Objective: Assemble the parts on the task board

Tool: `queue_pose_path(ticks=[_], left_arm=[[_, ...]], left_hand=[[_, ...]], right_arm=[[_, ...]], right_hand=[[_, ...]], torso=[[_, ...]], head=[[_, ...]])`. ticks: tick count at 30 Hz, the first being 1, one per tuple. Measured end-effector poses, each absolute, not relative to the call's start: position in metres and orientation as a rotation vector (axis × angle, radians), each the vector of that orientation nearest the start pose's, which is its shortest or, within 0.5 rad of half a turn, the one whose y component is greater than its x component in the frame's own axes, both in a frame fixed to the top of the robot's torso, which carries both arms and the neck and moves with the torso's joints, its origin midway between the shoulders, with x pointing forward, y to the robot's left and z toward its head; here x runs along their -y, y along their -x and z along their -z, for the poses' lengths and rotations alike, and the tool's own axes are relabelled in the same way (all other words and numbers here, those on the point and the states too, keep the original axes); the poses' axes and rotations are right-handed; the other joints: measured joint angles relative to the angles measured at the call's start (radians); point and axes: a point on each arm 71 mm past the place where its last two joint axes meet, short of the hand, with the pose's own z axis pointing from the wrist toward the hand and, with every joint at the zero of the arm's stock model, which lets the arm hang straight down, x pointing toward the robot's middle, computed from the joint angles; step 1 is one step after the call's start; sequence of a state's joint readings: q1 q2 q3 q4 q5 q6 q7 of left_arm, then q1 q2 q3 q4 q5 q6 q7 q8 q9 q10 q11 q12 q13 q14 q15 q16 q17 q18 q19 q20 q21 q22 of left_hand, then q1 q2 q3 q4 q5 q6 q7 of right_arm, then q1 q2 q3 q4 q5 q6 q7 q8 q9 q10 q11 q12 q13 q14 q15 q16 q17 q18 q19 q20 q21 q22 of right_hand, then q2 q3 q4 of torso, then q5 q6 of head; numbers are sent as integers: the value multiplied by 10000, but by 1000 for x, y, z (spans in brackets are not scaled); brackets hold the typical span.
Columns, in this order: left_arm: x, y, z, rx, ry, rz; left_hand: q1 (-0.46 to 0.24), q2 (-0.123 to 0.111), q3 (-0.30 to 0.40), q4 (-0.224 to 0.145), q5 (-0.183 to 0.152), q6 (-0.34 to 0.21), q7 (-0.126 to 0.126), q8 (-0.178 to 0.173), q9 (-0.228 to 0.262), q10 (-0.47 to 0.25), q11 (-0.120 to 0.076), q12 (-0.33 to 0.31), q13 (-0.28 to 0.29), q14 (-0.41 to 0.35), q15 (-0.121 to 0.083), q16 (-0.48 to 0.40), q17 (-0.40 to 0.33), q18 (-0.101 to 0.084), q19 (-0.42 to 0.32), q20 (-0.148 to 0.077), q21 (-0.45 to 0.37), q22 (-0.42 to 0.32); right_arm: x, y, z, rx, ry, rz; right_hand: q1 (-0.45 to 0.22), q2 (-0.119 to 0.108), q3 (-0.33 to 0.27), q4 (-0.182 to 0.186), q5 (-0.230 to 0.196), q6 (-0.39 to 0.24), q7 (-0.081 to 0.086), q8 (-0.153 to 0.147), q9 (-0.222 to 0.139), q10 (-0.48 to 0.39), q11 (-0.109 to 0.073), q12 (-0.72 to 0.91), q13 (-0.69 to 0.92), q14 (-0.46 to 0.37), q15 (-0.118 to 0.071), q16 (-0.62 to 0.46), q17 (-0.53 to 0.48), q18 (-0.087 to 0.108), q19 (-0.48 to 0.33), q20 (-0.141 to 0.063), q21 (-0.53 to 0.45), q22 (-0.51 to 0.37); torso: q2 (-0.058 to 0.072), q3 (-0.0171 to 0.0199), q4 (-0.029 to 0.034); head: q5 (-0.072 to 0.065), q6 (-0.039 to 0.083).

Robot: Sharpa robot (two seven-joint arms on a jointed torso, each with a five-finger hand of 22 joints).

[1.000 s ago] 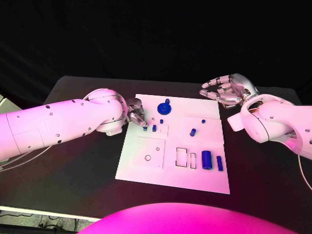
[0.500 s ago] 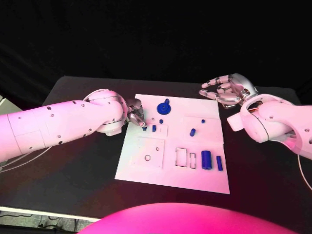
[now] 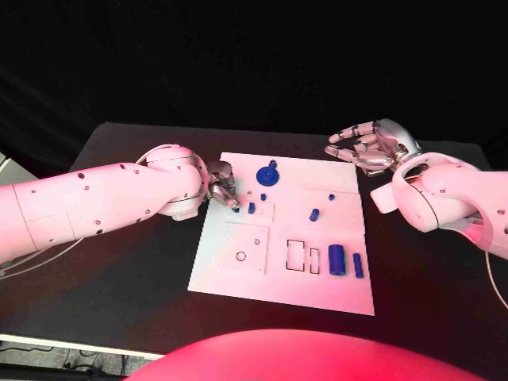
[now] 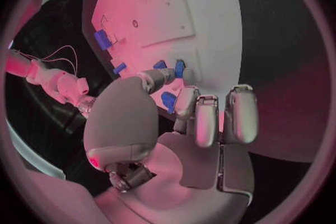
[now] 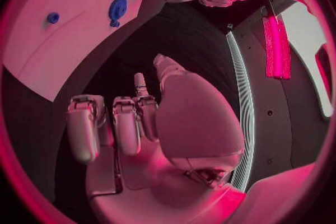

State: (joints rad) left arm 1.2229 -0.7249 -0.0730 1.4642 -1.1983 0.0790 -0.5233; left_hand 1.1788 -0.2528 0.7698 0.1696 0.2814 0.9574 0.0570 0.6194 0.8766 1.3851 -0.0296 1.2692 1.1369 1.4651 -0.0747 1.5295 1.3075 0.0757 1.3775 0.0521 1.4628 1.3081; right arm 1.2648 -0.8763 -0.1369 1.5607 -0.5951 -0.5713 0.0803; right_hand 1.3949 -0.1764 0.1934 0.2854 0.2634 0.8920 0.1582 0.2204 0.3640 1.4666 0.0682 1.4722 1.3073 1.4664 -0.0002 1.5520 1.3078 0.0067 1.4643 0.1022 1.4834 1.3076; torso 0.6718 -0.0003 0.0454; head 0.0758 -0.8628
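Note:
The white task board [image 3: 279, 278] lies in the middle of the black table. On it are a blue round part [image 3: 268, 175], two blue cylinders [image 3: 337, 259] and several small blue pieces [image 3: 313, 214]. My left hand [image 3: 221, 184] hangs over the board's left edge with its fingers bent down. Its fingertips [image 4: 168, 74] are at a small blue part [image 4: 179, 69], also seen on the board [image 3: 251, 208]; whether they pinch it is unclear. Another blue piece [image 4: 168, 101] shows between thumb and fingers. My right hand [image 3: 370, 146] hovers off the board's far right corner, loosely curled and holding nothing.
The board has rectangular outlines and a round hole [image 3: 240, 256] in its near half. Bare black table [image 3: 128, 270] lies left and right of the board. My right forearm [image 3: 460, 202] reaches in from the right towards the board's far right corner.

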Motion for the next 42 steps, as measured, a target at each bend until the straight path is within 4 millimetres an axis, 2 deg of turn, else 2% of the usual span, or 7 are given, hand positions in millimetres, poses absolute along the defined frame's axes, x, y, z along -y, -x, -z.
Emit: queue_pose_path(ticks=[27, 34, 38, 39, 42], left_arm=[[-176, -492, 227, -22558, 543, 3601], [-177, -494, 229, -22654, 771, 3638], [-178, -494, 230, -22709, 885, 3666], [-178, -494, 231, -22725, 913, 3671], [-178, -494, 231, -22753, 986, 3682]], left_hand=[[-2, 2, 0, 0, 15, -22, -22, 19, 57, -2, 2, 0, -13, 0, 0, 0, -1, 0, 0, 0, 0, -2], [-208, 202, 30, 28, 15, -21, -21, 64, 141, -12, 12, 44, 51, 0, 0, 0, -1, 0, 0, 0, 0, -3], [-387, 141, 33, 25, 18, -20, -21, 126, 221, 59, -56, 83, 95, 0, 0, 0, -1, 0, 0, 0, 0, -3], [-478, 101, 279, -221, -5, -20, -21, 135, 221, 59, -56, 83, 95, 0, 0, 0, -1, 0, 0, 0, 0, -3], [-638, 102, 220, -281, -52, -47, -48, 154, 231, 64, -60, 85, 99, 15, -62, 0, -1, 0, 0, 0, 0, -4]], right_arm=[[224, -484, 182, -15731, -6688, -9928], [225, -484, 182, -15729, -6693, -9919], [225, -484, 182, -15727, -6696, -9914], [225, -484, 182, -15727, -6696, -9913], [225, -484, 182, -15726, -6697, -9910]], right_hand=[[0, 0, 0, 0, 0, 0, 0, 0, 0, 0, 0, 0, 0, 0, 0, 0, -3, 0, 0, 0, 0, -3], [0, 0, 0, 0, 0, 0, 0, 0, 0, 0, 0, 0, 0, 0, 0, 0, -3, 0, 0, 0, 0, -3], [0, 0, 0, 0, 0, 0, 0, 0, 0, 0, 0, 0, 0, 0, 0, 0, -4, 0, 0, 0, 0, 5], [0, 0, 0, 0, 0, 0, 0, 0, 0, 0, 0, 0, 0, 0, 0, 0, -4, 0, 0, 0, 0, 5], [-40, -40, 0, 0, 0, 0, 0, 0, 0, 0, 0, 0, 0, 0, 0, -39, -4, 0, 0, 0, 0, 5]], torso=[[6, 8, -8], [9, 8, -8], [8, 8, -8], [7, 8, -8], [3, 12, -8]], head=[[-18, -12], [-37, -37], [-46, -64], [-47, -67], [-53, -70]])
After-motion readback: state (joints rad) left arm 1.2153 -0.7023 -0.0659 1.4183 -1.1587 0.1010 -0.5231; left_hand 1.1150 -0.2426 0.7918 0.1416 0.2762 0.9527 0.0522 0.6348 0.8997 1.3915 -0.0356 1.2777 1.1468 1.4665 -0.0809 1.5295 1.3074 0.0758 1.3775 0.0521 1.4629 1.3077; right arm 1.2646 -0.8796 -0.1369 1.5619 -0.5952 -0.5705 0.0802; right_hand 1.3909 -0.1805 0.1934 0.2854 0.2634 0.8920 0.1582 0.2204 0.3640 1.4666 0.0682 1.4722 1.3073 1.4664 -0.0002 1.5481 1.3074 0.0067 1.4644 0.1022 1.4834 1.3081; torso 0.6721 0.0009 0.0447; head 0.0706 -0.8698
